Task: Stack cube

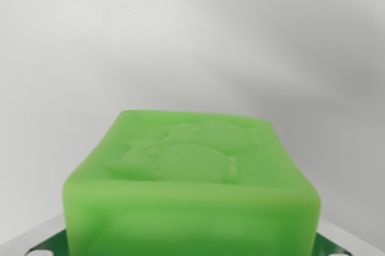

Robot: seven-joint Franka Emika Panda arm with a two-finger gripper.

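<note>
A green cube (192,172) fills the lower middle of the wrist view, very close to the camera. Its top face carries a raised animal figure. Only slivers of my gripper (192,241) show. One grey metal finger (33,241) sits at the cube's left side and another finger (352,245) at its right side, both pressed against it. The gripper looks shut on the cube. No second cube is in view. The cube's underside and whatever lies below it are hidden.
Behind the cube is a blurred plain white-grey surface (192,33) with soft shadows towards the upper right. Nothing else can be made out on it.
</note>
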